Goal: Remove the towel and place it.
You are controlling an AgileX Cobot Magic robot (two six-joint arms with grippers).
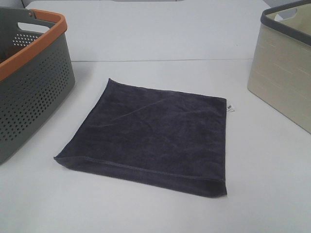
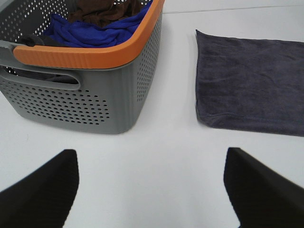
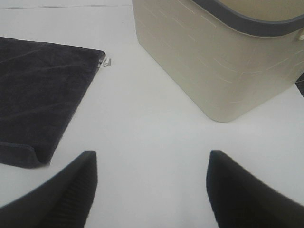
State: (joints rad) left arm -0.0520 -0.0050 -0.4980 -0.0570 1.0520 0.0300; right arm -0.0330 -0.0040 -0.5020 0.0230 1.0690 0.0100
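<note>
White table (image 1: 160, 39): towel (image 1: 150, 133) flat between baskets; both jaws spread, empty.

Only the fingers of the two grippers show, and only in the wrist views. The left gripper (image 2: 151, 190) has two matte black fingers (image 2: 42, 194), broad and wedge-shaped, with fine ribbing along their inner faces. The right gripper (image 3: 151, 190) has the same black, tapering fingers (image 3: 57, 197), ribbed on the inside, with slightly rounded tips.
</note>
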